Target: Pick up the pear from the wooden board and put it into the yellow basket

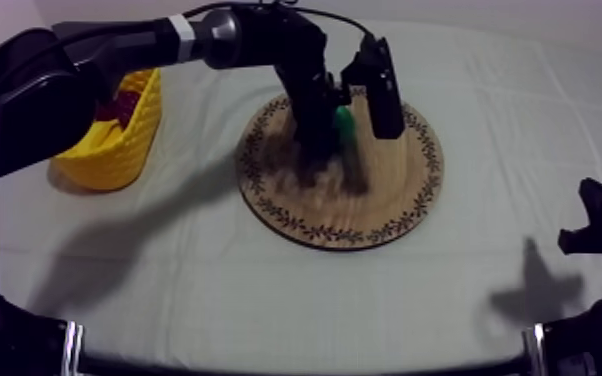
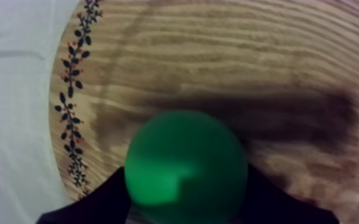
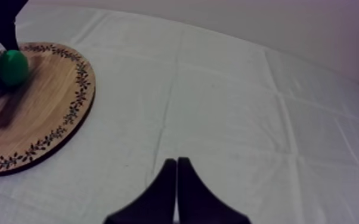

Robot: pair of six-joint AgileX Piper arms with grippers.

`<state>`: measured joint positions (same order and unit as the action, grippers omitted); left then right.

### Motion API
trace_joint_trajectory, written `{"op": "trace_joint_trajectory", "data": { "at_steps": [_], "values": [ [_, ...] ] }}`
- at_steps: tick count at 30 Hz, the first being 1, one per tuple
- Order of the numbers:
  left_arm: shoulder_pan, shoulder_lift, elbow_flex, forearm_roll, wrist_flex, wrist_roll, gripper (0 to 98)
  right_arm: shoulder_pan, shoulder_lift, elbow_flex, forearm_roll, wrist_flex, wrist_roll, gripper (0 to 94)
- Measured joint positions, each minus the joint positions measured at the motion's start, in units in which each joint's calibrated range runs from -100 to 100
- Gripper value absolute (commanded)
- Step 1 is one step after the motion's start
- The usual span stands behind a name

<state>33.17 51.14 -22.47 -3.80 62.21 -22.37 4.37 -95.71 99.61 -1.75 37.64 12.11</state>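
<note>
- Found the pear point(image 2: 185, 158) over the round wooden board point(image 2: 229, 59), on the far half of it in the top view, inside the patterned rim point(image 2: 71, 89).
- Noted the left gripper point(image 2: 185, 174) closing round the pear, with a black finger at each side of the fruit.
- Unable to confirm contact between pear and board. Recorded a dark shadow point(image 2: 295, 116) on the wood just beside the fruit.
- Traced the left arm point(image 1: 155, 40) from the upper left of the top view, across above the yellow basket point(image 1: 130, 150) and down to the board.
- Located the yellow basket upright on the bench point(image 1: 265, 300), at the robot's left side, apart from the board.
- Recorded the pear outside the basket.
- Logged a red shape point(image 1: 120, 108) inside the basket, partly hidden behind the arm; kind not determinable.
- Placed the right gripper point(image 3: 176, 164) low at the right side of the bench, over bare grey-white cloth point(image 3: 235, 101), well apart from the board.
- Noted the right gripper's fingers pressed together into a narrow wedge, with nothing between them.
- Confirmed from the right wrist view: pear at the far part of the board, left gripper at it, near rim of the board bare.
</note>
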Motion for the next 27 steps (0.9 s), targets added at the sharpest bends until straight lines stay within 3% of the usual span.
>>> {"op": "trace_joint_trajectory", "data": {
  "at_steps": [3, 6, 16, 27],
  "values": [
    [0.0, 0.1, -0.1, 0.57, -0.8, -0.8, 38.0, 0.0, 0.0, 0.0, 0.0, 0.0, 0.0, 0.3],
    [-0.1, 0.1, -0.1, 0.75, -1.1, -1.3, 33.2, 0.0, 0.0, 0.0, 0.0, 0.0, 0.0, 0.3],
    [-1.4, -2.5, 0.6, 1.32, -1.2, -1.5, 31.6, 0.0, 0.0, 0.0, 0.0, 0.0, 0.0, 0.3],
    [-5.1, -15.6, 8.3, 1.25, -1.3, -2.4, 30.9, 0.0, 0.0, 0.0, 0.0, 0.0, 0.0, 0.3]
  ]
}}
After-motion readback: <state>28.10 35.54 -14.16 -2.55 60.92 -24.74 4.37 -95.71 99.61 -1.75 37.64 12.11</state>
